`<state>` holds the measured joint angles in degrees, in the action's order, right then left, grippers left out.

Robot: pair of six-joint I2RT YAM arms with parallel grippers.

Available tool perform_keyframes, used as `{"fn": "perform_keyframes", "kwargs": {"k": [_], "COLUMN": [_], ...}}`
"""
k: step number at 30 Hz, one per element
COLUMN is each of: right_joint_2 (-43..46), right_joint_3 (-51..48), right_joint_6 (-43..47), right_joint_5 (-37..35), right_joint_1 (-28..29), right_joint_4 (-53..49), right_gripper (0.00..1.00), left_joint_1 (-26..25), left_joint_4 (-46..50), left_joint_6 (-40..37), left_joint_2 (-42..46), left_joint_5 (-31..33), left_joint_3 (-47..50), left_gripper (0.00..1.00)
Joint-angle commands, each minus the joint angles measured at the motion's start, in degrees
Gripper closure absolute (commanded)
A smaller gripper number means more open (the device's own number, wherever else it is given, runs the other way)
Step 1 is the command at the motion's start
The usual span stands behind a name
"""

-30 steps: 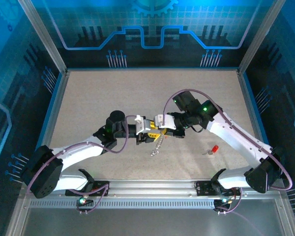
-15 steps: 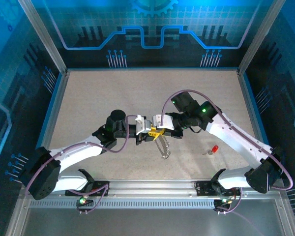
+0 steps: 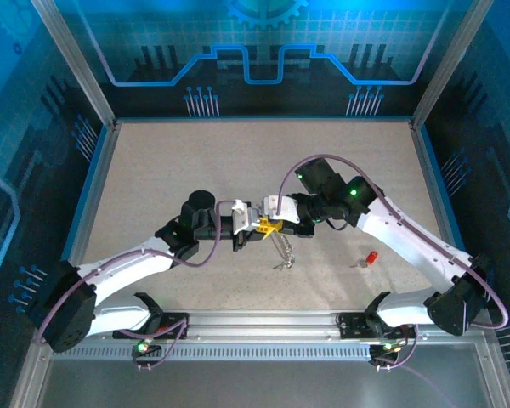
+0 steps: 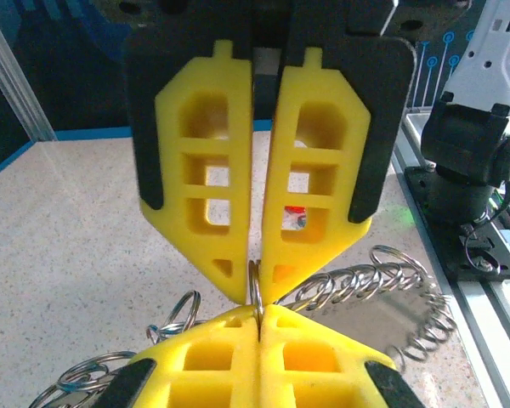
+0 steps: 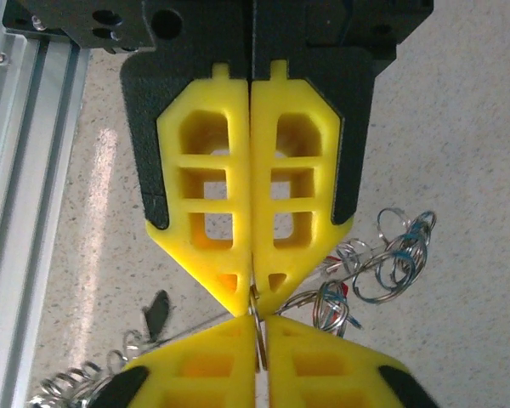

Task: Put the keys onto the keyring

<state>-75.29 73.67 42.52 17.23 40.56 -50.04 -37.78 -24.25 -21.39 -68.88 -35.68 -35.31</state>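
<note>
Your left gripper (image 4: pixel 255 291) is clamped fully closed, its yellow tips pinching the thin wire of the keyring (image 3: pixel 282 252). Both grippers meet tip to tip over the middle of the table (image 3: pixel 195 161). From that pinch the ring hangs toward 5 o'clock in the overhead view, edge-on like a chain. Your right gripper (image 5: pixel 255 299) is easing its fingers open around the same wire, just beside the left's grip. A red-headed key (image 3: pixel 371 257) lies well apart at 4 o'clock from the tips, its shaft seemingly toward 8 o'clock. It sits nearer the right arm, so that arm looks the likelier to fetch it.
</note>
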Motion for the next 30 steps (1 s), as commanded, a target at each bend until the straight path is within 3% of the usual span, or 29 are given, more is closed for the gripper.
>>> {"fn": "perform_keyframes", "kwargs": {"k": [1, 9, 16, 22, 30], "right_joint_2": [4.63, 12.87, 16.63, 17.89, 17.50], "right_joint_3": [-1.73, -9.51, -13.34, -15.41, -16.55], "right_joint_6": [2.00, 1.64, 0.50, -1.14, -1.92], "right_joint_5": [4.85, 16.31, 19.02, 17.11, 16.12], "right_joint_1": [-0.64, -7.20, -8.36, -8.31, -8.30], "right_joint_4": [2.91, 9.78, 13.68, 17.77, 20.25], "right_gripper": [0.80, 0.71, 0.70, 0.70, 0.73], "left_joint_1": [-0.28, 0.60, 1.28, 1.22, 1.01], "left_joint_4": [-5.33, -27.05, -46.92, -55.80, -55.91], "left_joint_6": [0.49, 7.66, 17.59, 21.75, 23.08], "left_joint_2": [2.08, 0.89, -6.41, -11.00, -11.80], "left_joint_5": [-1.47, -4.17, -7.43, -8.10, -9.47], "left_joint_3": [0.34, 6.58, 8.47, 8.42, 7.49], "left_gripper": [1.00, 1.00, 1.00, 1.00, 1.00]}}
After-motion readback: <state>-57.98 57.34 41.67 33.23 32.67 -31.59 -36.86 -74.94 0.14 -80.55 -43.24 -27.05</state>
